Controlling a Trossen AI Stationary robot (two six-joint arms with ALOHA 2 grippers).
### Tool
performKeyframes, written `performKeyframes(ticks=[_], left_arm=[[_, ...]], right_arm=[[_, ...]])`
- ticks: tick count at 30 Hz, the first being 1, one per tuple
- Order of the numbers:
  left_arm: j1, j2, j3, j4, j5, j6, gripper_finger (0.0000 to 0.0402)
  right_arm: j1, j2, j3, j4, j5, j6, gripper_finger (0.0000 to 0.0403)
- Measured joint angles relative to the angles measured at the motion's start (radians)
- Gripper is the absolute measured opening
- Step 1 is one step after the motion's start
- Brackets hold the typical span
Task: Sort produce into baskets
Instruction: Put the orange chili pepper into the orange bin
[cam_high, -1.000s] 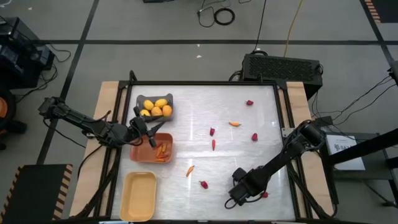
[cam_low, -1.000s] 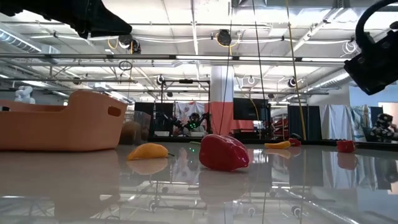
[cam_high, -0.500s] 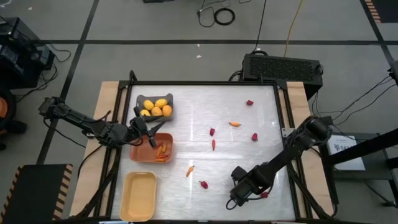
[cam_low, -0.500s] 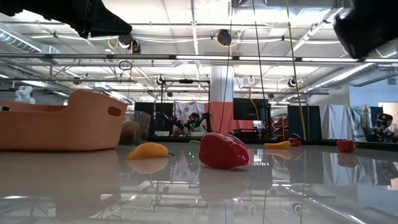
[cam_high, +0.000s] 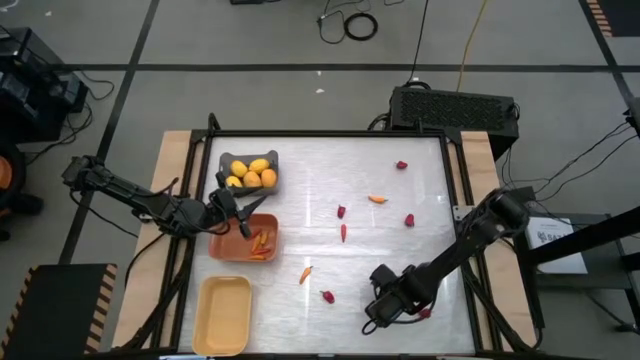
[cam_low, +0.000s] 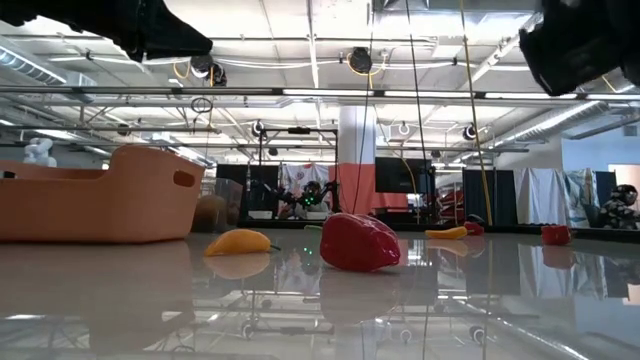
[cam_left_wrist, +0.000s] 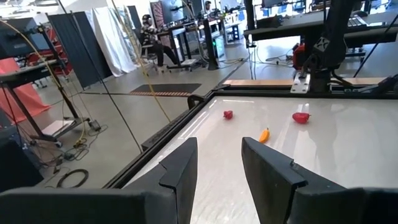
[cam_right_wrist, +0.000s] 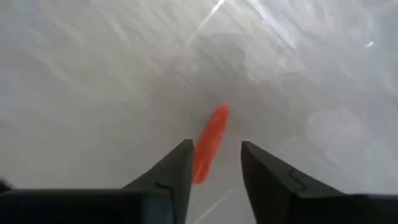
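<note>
we are seeing the right gripper (cam_high: 372, 318) hanging low over the near right part of the table (cam_high: 400, 220), with its jaws spread and a small red-orange chili pepper showing in the gap between its fingers (cam_right_wrist: 165, 177); we cannot tell whether the fingers are touching it. the left gripper (cam_high: 243, 215) is sitting over the far edge of the orange bin (cam_high: 229, 246), between it and the grey bin (cam_high: 228, 162), with its jaws parted and nothing between them in the left wrist view. the grey bin is holding several yellow-orange lemons (cam_high: 252, 173), and the orange bin is holding a few orange and red chili peppers. the pale yellow bin (cam_high: 223, 315) is lying nearest the front edge, just beside the orange one. loose pieces are lying scattered on the table: an orange chili pepper near the orange bin, a red piece (cam_high: 327, 296) just beside it, two more red pieces (cam_high: 341, 212) near the middle, another orange pepper and red pieces (cam_high: 401, 165) toward the far right. in the low view a red piece (cam_low: 358, 243) and an orange piece (cam_low: 238, 242) are resting close to the camera.
</note>
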Motion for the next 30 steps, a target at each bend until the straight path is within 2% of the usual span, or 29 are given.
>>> performKeyframes(ticks=[7,15,19,23,30], left_arm=[[0.008,0.000,0.000,0.000,0.000,0.004,0.0134],[0.014,0.000,0.000,0.000,0.012,-0.004,0.0134],[0.014,0.000,0.000,0.000,0.025,-0.005,0.0134],[0.014,0.000,0.000,0.000,0.026,-0.005,0.0134],[0.014,0.000,0.000,0.000,0.026,-0.004,0.0134]], right_arm=[[-0.003,0.030,0.000,0.026,-0.004,-0.043,0.0193],[0.008,0.048,0.002,0.082,0.001,-0.023,0.0214],[0.011,0.092,0.002,0.078,-0.005,-0.023,0.0204],[0.007,0.114,0.007,0.078,-0.056,-0.060,0.0185],[-0.015,0.112,0.005,0.073,-0.084,-0.133,0.0099]])
